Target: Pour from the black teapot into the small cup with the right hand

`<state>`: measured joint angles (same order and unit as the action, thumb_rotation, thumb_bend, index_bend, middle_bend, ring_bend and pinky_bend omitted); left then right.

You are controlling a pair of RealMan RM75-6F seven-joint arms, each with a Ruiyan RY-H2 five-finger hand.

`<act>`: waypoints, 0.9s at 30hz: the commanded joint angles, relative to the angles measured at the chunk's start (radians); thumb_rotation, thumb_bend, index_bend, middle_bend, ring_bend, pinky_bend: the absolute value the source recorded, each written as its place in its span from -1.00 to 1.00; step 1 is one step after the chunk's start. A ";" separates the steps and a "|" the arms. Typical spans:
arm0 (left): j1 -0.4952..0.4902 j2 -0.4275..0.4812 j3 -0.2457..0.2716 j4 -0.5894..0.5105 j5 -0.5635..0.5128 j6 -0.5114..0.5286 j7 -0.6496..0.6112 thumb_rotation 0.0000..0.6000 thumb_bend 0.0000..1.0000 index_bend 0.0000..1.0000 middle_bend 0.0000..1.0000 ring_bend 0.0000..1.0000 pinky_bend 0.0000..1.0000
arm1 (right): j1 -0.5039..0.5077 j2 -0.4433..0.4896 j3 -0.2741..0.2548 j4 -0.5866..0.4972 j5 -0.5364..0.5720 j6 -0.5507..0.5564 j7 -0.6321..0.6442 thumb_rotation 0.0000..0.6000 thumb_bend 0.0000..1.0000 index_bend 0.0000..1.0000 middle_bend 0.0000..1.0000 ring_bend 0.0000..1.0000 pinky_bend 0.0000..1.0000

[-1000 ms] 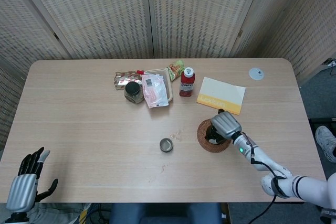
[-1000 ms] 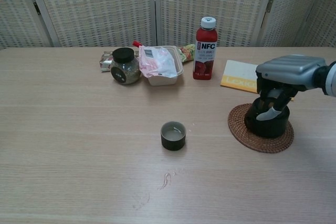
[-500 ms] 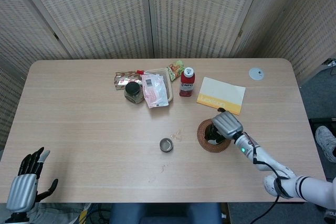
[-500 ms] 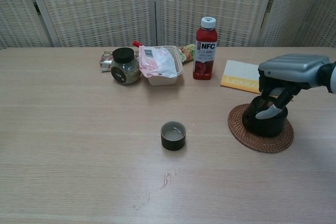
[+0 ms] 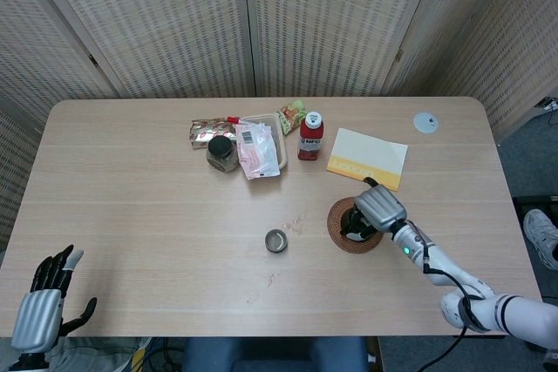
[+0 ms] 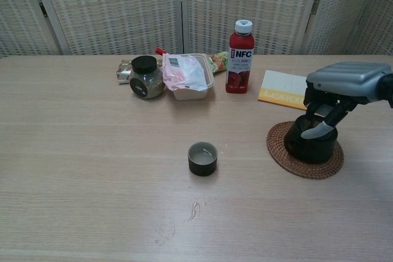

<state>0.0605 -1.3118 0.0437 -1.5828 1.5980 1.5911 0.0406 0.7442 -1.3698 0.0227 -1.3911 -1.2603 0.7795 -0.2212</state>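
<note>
Table (image 5: 131, 189) is the big thing, light wood. Right arm comes in from the near right corner, right hand (image 6: 339, 90) arched palm-down over the black teapot (image 6: 311, 141), fingers hanging at its top; can't tell if they actually grip it. Teapot sits on a woven coaster (image 6: 305, 169), small cup (image 6: 202, 158) well left of it. Left hand (image 5: 42, 300) idles at the near left edge, fingers spread, holding nothing.

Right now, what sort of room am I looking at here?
Probably a lab or office corner staged for robot trials: woven folding screens wall off a wooden table set with a black teapot, a small cup and a juice bottle.
</note>
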 commanded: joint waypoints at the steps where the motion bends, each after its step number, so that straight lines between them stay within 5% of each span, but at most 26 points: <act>1: 0.000 0.000 0.000 0.000 -0.001 0.000 0.000 1.00 -0.35 -1.00 -1.00 -1.00 -1.00 | -0.002 0.001 0.002 -0.009 0.012 -0.001 -0.017 0.09 -1.00 0.51 0.44 0.18 -0.74; 27: -0.002 0.005 -0.003 0.000 0.002 0.004 -0.008 1.00 -0.35 -1.00 -1.00 -1.00 -1.00 | -0.035 0.013 0.023 -0.069 0.022 0.096 -0.110 0.09 -1.00 -0.84 -0.71 -0.82 -0.84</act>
<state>0.0583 -1.3069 0.0404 -1.5830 1.6001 1.5953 0.0330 0.7186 -1.3594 0.0442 -1.4538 -1.2336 0.8559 -0.3200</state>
